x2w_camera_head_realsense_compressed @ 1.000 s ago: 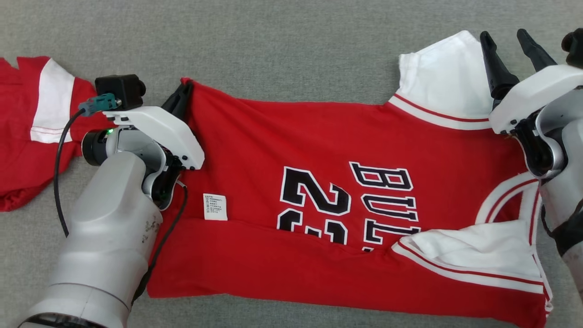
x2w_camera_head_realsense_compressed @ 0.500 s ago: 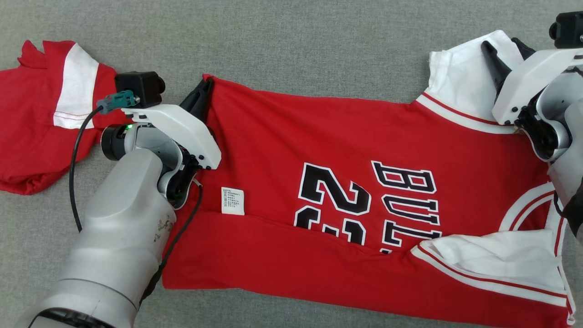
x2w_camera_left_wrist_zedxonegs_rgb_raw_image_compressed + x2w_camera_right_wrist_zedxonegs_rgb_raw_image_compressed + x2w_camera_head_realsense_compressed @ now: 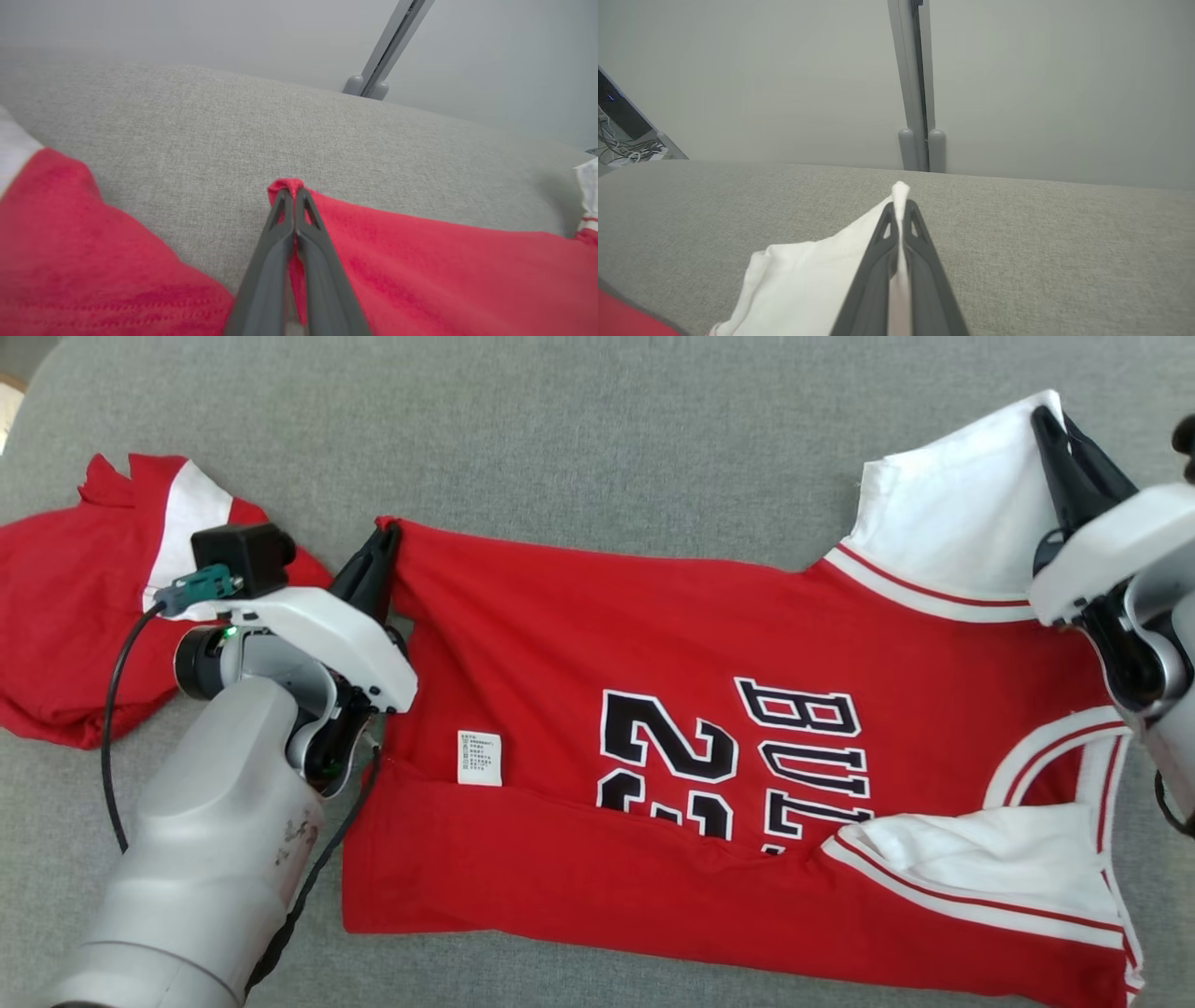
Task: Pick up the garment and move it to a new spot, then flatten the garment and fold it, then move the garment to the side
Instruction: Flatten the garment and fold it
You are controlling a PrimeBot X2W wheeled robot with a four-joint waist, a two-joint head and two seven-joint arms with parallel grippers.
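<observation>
The red jersey (image 3: pixel 579 644) lies spread across the grey cloth surface (image 3: pixel 597 448). The left pincer (image 3: pixel 385 534) is clamped on its red hem corner, and the right pincer (image 3: pixel 1046 422) is pinching the white sleeve tip. A second red garment (image 3: pixel 65 616) lies crumpled beside the left arm.

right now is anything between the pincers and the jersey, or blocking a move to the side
Nothing between them: the left pincer is shut on the jersey at its red corner, the right pincer on its white sleeve tip. A second red shirt lies just to the left, so a move that way would likely meet it.
</observation>
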